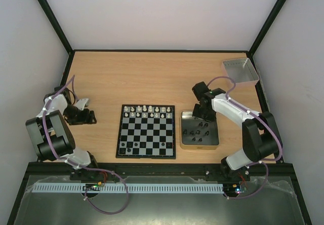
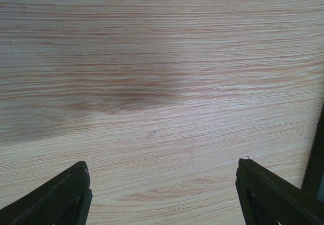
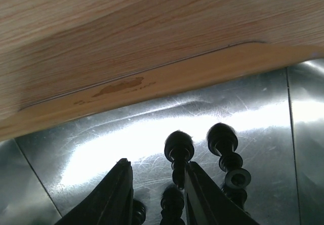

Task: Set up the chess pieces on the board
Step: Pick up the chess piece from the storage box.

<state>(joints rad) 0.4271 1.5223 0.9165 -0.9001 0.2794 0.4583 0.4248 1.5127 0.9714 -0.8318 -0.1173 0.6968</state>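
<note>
while the two far rows of the small black-and-white chequered chessboard [image 1: 147, 134] look filled with tiny white chess pieces [image 1: 147, 111], only a few tiny black chess pieces [image 1: 134, 145] stand on its near rows. so i judge the job roughly halfway: the white side looks done and most of the black side is left. the other black figures [image 1: 200, 129] lie loose in the shallow rectangular metal tin [image 1: 200, 146] just right of the board. the right gripper [image 3: 157, 164] is down inside that tin at its far end, fingers narrowly apart, with one black figure [image 3: 178, 151] lying between them. whether the pads already pinch it i cannot tell. the left gripper [image 2: 162, 162] rests at the left of the light wooden table [image 2: 152, 73], well apart from the board, jaws spread wide and holding nothing.
</note>
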